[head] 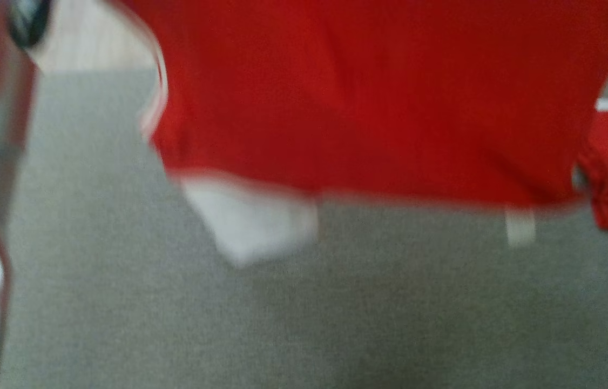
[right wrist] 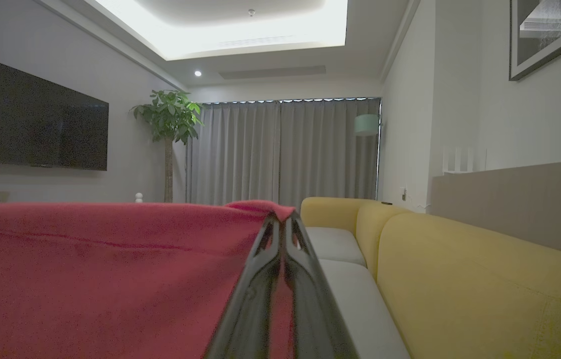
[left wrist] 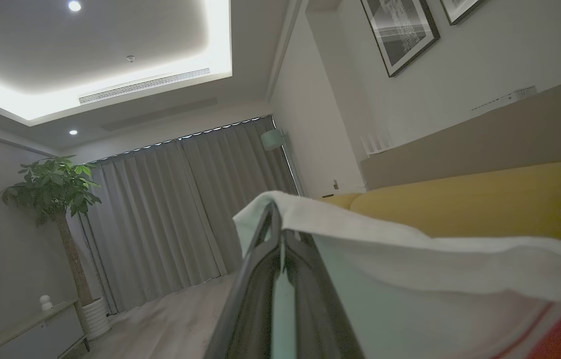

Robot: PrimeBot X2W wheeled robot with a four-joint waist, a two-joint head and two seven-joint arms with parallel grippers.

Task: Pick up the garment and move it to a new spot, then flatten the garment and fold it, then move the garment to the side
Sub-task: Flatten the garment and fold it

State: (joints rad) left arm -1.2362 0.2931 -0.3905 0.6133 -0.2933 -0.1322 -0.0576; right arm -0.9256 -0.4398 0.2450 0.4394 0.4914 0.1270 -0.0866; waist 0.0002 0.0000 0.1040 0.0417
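**Garment** [head: 379, 97]: red T-shirt with a white sleeve, red-and-white striped trim at the sleeve seam, and a small white tag at the lower edge. It is blurred in the head view and no lettering can be read.

**State:** held up and spread wide, hanging as a sheet over the grey surface [head: 282, 324]. The sleeve and tag dangle lowest.

**Grip:** the left pincer [left wrist: 277, 224] is clamped on the white sleeve edge. The right pincer [right wrist: 283, 224] is clamped on the red edge.

Home living room, yellow sofa [right wrist: 460, 279] lower right of right wrist view, wall-mounted TV [right wrist: 31, 124] at left, potted tree [right wrist: 167, 119] beside grey curtains [right wrist: 280, 149], framed picture [right wrist: 549, 35] upper right, cove-lit ceiling [right wrist: 240, 25].
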